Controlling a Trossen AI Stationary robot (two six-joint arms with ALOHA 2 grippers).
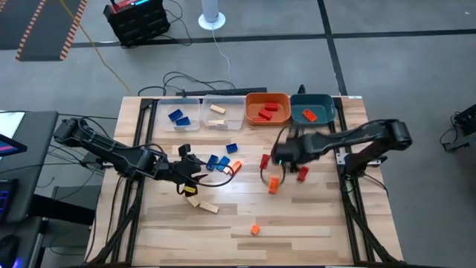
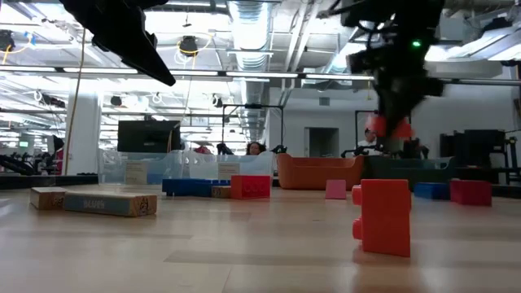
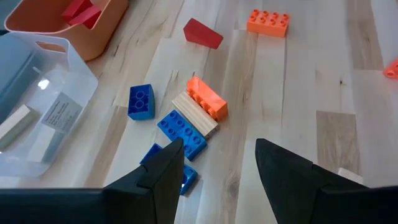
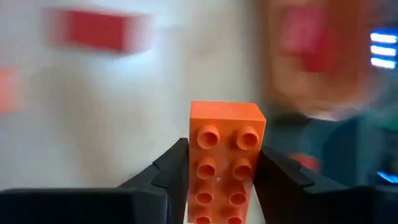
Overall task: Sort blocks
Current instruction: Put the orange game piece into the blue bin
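My right gripper (image 4: 217, 165) is shut on an orange studded block (image 4: 225, 149) and hangs above the table in the low view (image 2: 391, 122), right of centre in the high view (image 1: 282, 158). My left gripper (image 3: 217, 165) stands open well above the table (image 1: 190, 175), near a cluster of blue blocks (image 3: 180, 130), a tan block (image 3: 194, 113) and an orange block (image 3: 206, 98), all lying flat. It touches none of them. Red blocks (image 1: 264, 160) (image 1: 302, 173) and an orange one (image 1: 273, 184) lie near the right gripper. My right gripper pinches the orange block by its two long sides (image 4: 194, 155), one finger on each, with the studded face toward the wrist camera. The block lies along the fingers and sticks out past their tips. In the low view it is lifted clear of the table (image 2: 389, 127).
Along the far edge stand a clear bin with blue blocks (image 1: 178, 115), a clear bin with tan blocks (image 1: 219, 112), an orange bin with red blocks (image 1: 266, 108) and a teal bin holding an orange block (image 1: 311, 112). Tan blocks (image 1: 202, 202) and a small orange block (image 1: 255, 229) lie nearer.
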